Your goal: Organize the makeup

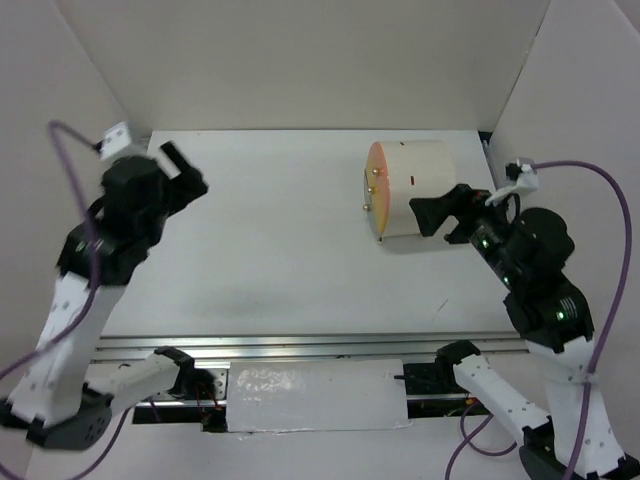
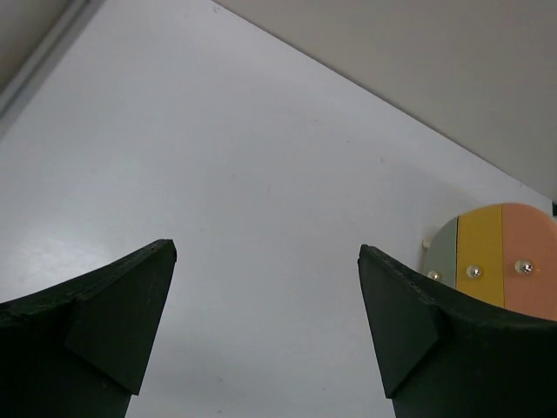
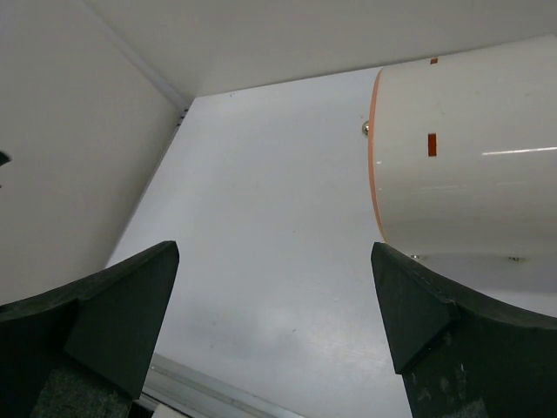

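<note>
— Containers?
— Only one: a cream cylindrical container point(image 1: 415, 185), lying on its side toward the back right of the table point(image 1: 280, 240), striped face turned left. Contents hidden from every view.
— Counted the face?
— Three drawer fronts point(image 2: 480, 257) from the left wrist: grey-green, yellow, orange-pink. Dotted with small metal knobs point(image 2: 473, 272).
— And the makeup?
— Cannot tell where; not made out in any view.
— Grippers?
— Two. Left gripper point(image 2: 266, 251) raised over the back left corner, spread wide, holding nothing. Right gripper point(image 3: 274, 247) raised high on the container's near side, likewise gaping and unloaded, apart from the cream shell in its own wrist view.
— Edges, room?
— Hemmed by pale wall panels point(image 1: 300, 60) at left, back and right, and by a metal rail point(image 1: 300, 345) along the near side. Open white tabletop from the container's face across to the left gripper.
</note>
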`<action>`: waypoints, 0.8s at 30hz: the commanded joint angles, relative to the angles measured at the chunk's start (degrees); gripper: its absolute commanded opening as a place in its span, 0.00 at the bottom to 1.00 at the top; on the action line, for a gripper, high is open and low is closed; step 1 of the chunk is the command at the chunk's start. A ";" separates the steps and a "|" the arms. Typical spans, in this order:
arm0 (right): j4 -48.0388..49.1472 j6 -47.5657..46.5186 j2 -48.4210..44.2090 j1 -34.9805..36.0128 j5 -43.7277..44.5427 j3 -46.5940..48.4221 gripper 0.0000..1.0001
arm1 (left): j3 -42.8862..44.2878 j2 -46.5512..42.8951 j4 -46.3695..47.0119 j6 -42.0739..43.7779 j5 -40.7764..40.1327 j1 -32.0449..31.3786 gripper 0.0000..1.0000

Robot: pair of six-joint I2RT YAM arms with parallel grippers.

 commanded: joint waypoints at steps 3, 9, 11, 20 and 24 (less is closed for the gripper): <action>-8.71 1.48 -11.37 1.05 1.25 1.89 1.00 | -4.88 -21.13 -13.79 6.55 -7.92 0.05 0.99; -18.65 -0.62 -21.92 1.05 5.90 -0.03 1.00 | -6.55 -37.57 -21.97 7.96 -6.70 -0.03 0.99; -21.45 -0.81 -24.82 1.05 8.70 -0.74 1.00 | -8.04 -41.71 -23.11 8.23 -5.73 -0.03 0.99; -24.90 -1.60 -28.70 1.05 11.70 -1.27 1.00 | -8.04 -47.26 -27.42 7.09 -6.34 -0.03 0.99; -25.25 -1.33 -28.09 1.05 11.36 -0.75 1.00 | -8.66 -46.12 -27.25 7.43 -5.82 -0.03 1.00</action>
